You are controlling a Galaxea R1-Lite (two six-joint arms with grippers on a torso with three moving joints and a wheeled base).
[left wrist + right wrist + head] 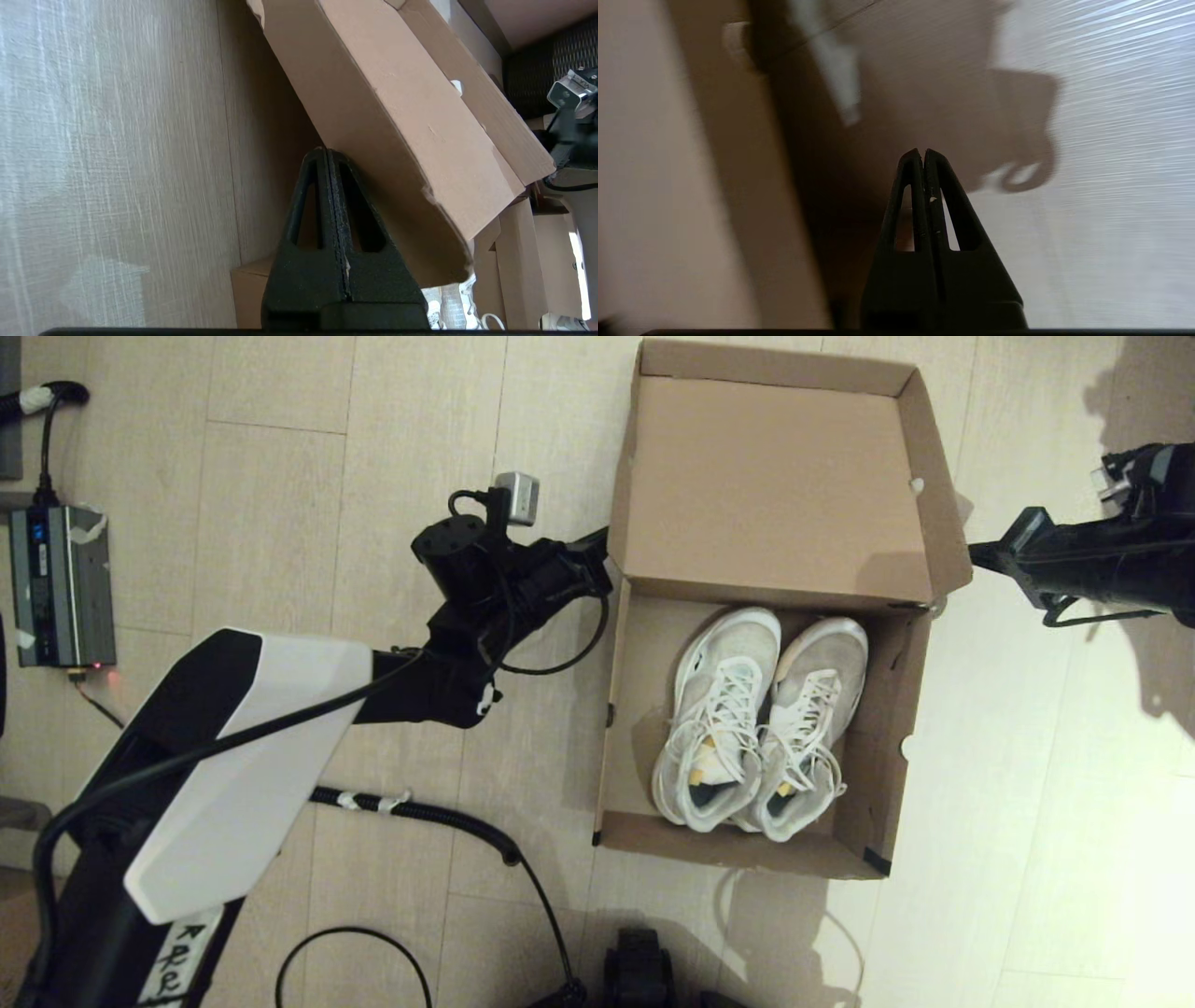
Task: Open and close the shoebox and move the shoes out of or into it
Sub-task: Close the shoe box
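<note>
Flanking the open shoebox [775, 504], both closed tools [602, 537] [976, 555] are beside its lid.

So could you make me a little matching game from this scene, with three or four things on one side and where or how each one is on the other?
Things:
1. shoes
2. shoebox lid
3. left gripper
4. right gripper

States:
A. shut, at the lid's right edge
B. swung open
C. side by side inside the shoebox
D. shut, at the lid's left edge

Pairs: 1-C, 2-B, 3-D, 4-A
</note>
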